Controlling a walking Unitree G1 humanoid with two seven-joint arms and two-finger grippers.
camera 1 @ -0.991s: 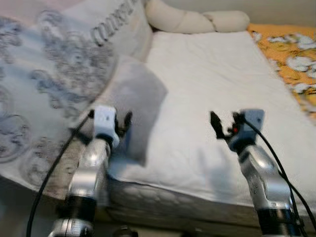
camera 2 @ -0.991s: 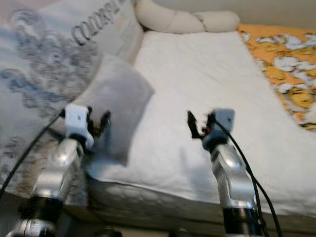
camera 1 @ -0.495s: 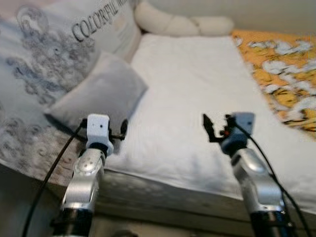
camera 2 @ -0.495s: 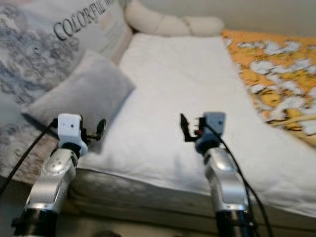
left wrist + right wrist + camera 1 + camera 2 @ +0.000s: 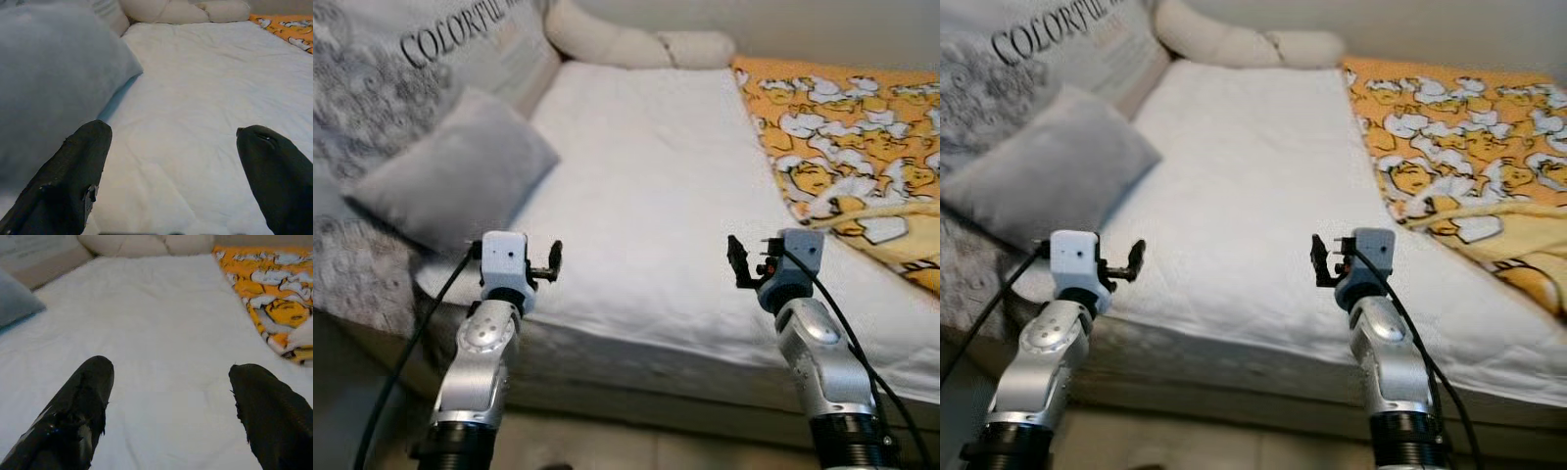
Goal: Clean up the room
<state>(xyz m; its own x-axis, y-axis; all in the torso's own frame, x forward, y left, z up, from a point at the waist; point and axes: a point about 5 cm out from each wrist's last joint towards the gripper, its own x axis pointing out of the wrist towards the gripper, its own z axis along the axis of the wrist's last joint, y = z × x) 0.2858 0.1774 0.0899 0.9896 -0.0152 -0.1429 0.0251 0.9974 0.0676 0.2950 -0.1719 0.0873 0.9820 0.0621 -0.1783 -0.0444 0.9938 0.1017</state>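
Two hands were raised over the near edge of the bed (image 5: pixel 646 176), both empty. Left hand (image 5: pixel 551 262) sat above the near left corner, fingers (image 5: pixel 73 176) spread wide with nothing between them; right hand (image 5: pixel 740 262) hovered over the near edge toward the right side, fingers (image 5: pixel 83 401) likewise spread, gripping nothing. White sheet (image 5: pixel 1244 166) covered the middle of the bed from near edge to far end and lay mostly flat, light wrinkles. Grey pillow (image 5: pixel 450 181) lay on the left side of the bed, just beyond the left hand, overlapping the sheet's left edge and leaning against a larger grey patterned cushion (image 5: pixel 372 88) printed with "COLORFUL" lettering, which ran along the left edge. Cream bolster-type pillow (image 5: pixel 636 44) lay across the far end of the bed, touching the top of the sheet. Orange blanket (image 5: pixel 842 147) with a white cartoon print covered the right side of the bed from the far right corner down along the right edge; its inner edge lay on the sheet, and near the right hand it was bunched and folded over, showing a paler yellow underside (image 5: pixel 1498 245). Neither hand touched the bedding.
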